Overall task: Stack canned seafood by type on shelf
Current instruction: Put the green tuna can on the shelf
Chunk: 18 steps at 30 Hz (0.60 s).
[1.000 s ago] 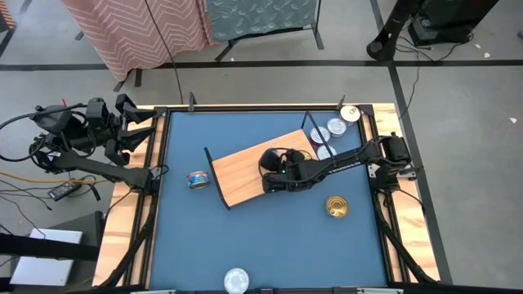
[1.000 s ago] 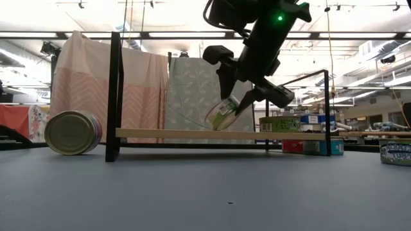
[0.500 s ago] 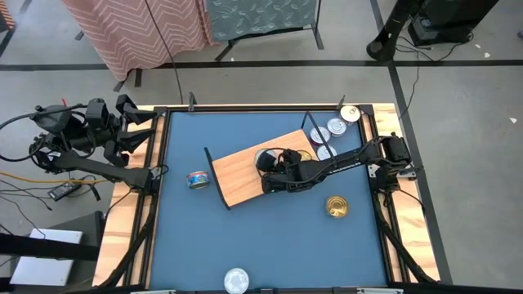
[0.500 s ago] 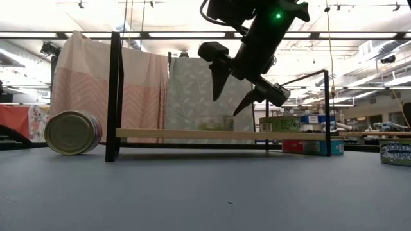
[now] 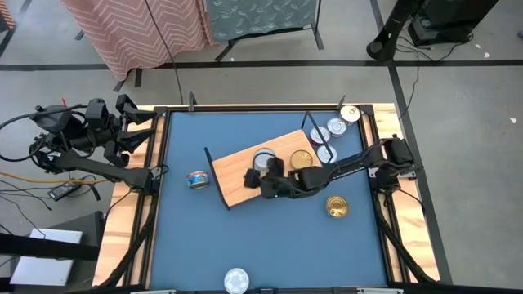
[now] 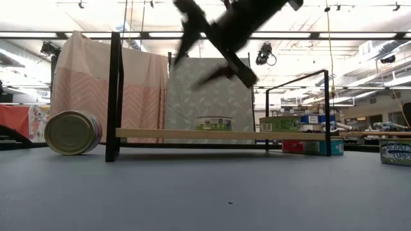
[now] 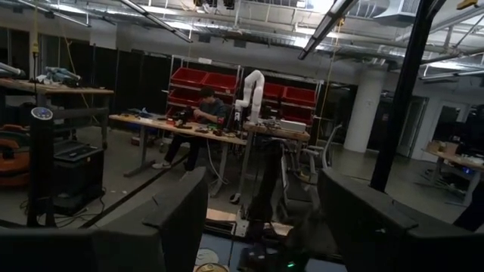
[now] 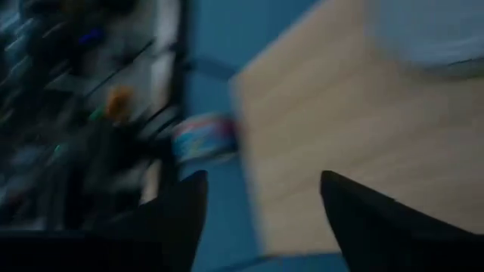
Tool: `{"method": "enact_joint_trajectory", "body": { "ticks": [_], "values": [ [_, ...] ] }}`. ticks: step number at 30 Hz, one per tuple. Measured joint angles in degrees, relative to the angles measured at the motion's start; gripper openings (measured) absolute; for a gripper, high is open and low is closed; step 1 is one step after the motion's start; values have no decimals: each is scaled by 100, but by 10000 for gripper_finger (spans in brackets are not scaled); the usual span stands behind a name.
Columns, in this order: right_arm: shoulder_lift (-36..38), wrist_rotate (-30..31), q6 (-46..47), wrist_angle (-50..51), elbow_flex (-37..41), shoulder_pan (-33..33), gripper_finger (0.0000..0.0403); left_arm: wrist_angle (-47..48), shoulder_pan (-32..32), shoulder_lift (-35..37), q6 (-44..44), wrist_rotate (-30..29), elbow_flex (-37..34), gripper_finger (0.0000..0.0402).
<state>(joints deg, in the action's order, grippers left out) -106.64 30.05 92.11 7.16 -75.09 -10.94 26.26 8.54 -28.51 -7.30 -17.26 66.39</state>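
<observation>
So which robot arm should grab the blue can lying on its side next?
Probably the right: its open gripper hangs over the shelf, near that can. The left gripper sits parked off the table's corner.

Setting: robotics lab or workshop, open-plan, industrial ceiling.
- Exposed ceiling beams [image 7: 227,11] with strip lighting.
- Red storage bins [image 7: 198,85] racked on the far wall.
- White robot arm [image 7: 249,94] standing on a work desk [image 7: 174,128]; a person [image 7: 203,113] seated at it.
- Fabric screens [image 6: 87,83] hung on frames behind the bench.
- Loose cables [image 5: 24,167] on a grey floor marked with black tape lines [image 5: 270,63].
</observation>
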Motion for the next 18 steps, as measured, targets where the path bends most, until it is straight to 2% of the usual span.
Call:
{"method": "enact_joint_trajectory", "body": {
  "ticks": [2, 6, 8, 9, 11, 13, 18],
  "values": [
    [8, -321, -777, -508, -4, -13, 216, -2, 0, 0, 2, 0, 0, 252],
    [10, -958, -1997, -527, -5, 53, 105, -15, -1, 0, 0, 0, 0, 252],
    [10, -1347, -3035, -543, -6, 99, 39, -20, -2, 0, -1, 0, 0, 252],
    [10, -1601, -3732, -603, -4, 118, 20, -21, -2, 0, -1, 0, 0, 252],
    [29, -2190, -5036, -716, -4, 135, 15, -21, 0, 0, -1, -1, 0, 252],
    [55, -2459, -5815, -739, -4, 131, 11, -22, -2, 0, -1, -2, 0, 252],
    [60, -2081, -6308, -178, -4, 231, 6, -22, 0, 0, -1, -2, 0, 252]
  ]
}}
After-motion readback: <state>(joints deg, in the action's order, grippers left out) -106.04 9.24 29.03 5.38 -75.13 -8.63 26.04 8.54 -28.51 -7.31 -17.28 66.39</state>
